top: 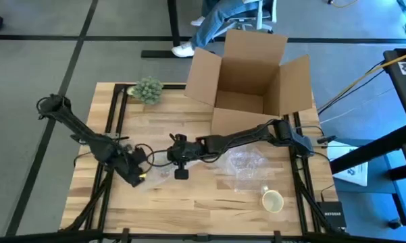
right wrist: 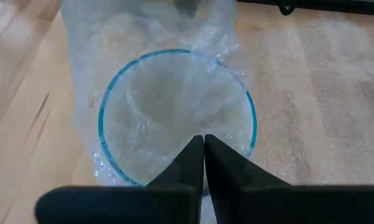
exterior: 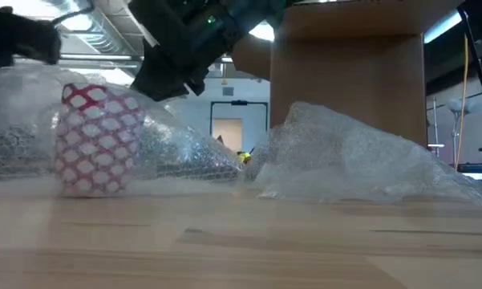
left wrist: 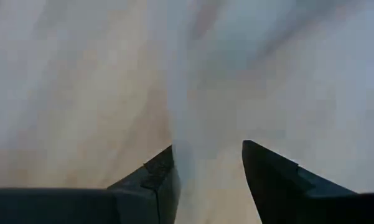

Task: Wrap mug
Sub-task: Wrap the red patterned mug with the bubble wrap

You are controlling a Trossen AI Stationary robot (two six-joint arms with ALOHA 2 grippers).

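Note:
A white mug with a red lattice and a blue rim (right wrist: 112, 99) stands upright on the table under a sheet of bubble wrap (right wrist: 149, 37). My right gripper (right wrist: 203, 138) is shut over the mug's mouth; in the high view it (top: 181, 173) reaches in from the right. My left gripper (top: 138, 174) stands just left of it, open (left wrist: 208, 162), with a pale blurred strip of wrap between its fingers. A cream mug stands apart near the table's front right (top: 272, 200). Nothing holds it. My right gripper's shut fingertips pinch the bubble wrap (right wrist: 198, 121) where it lies over the lattice mug's mouth, just inside the rim. The fingers come from above, slanting down. Creases in the wrap run toward the tips. The lattice mug stays on the table. My left gripper: I cannot tell whether its open fingers touch the wrap between them.
A second crumpled sheet of bubble wrap (top: 246, 165) lies right of centre and shows large in the low view (exterior: 345, 156). An open cardboard box (top: 250, 81) stands at the far edge, and a small green plant (top: 147, 89) at the far left.

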